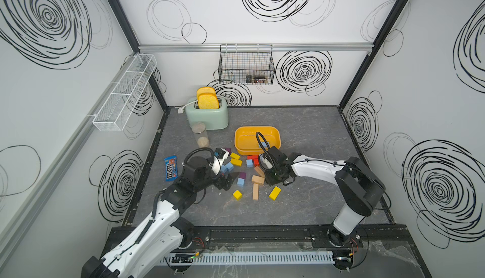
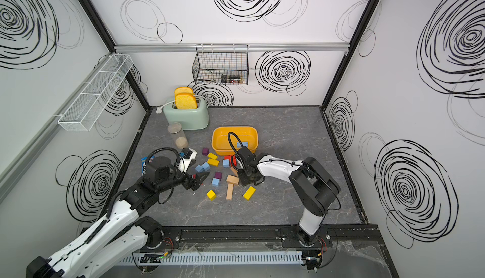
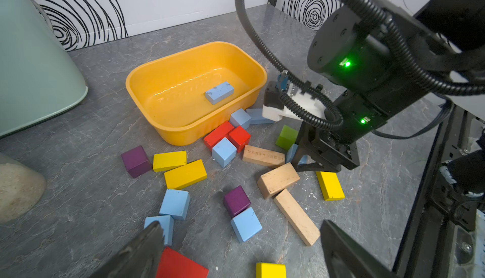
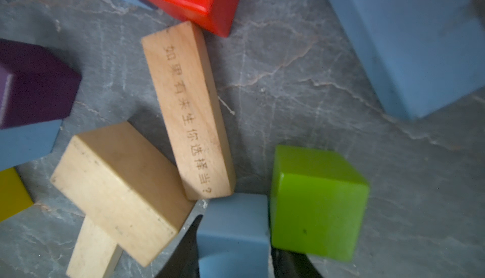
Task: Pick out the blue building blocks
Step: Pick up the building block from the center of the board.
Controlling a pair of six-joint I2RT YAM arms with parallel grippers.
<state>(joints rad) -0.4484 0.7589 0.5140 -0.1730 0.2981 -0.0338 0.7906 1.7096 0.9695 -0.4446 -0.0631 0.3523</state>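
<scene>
A pale blue block (image 4: 233,221), about five o'clock from the yellow tub (image 1: 245,135) in a top view, is clasped by the right gripper (image 4: 236,240): the pickup step. Next likely needs a straight lift clear of the one touching green cube (image 4: 317,200). The left gripper (image 3: 240,225) gapes empty. I count eight blue blocks (image 3: 175,203), one of them in the tub; also four yellow blocks (image 3: 185,173), three red (image 3: 217,133), three wooden (image 3: 278,179) and two purple cubes (image 3: 135,161).

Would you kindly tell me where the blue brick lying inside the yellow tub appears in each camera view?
In a top view: blue brick inside the yellow tub, toward its near wall.
In a top view: same place.
Left wrist: on the tub floor, upper middle of the picture.
Right wrist: not in it.
Shared landmark: the yellow tub, absent from the right wrist view.
</scene>
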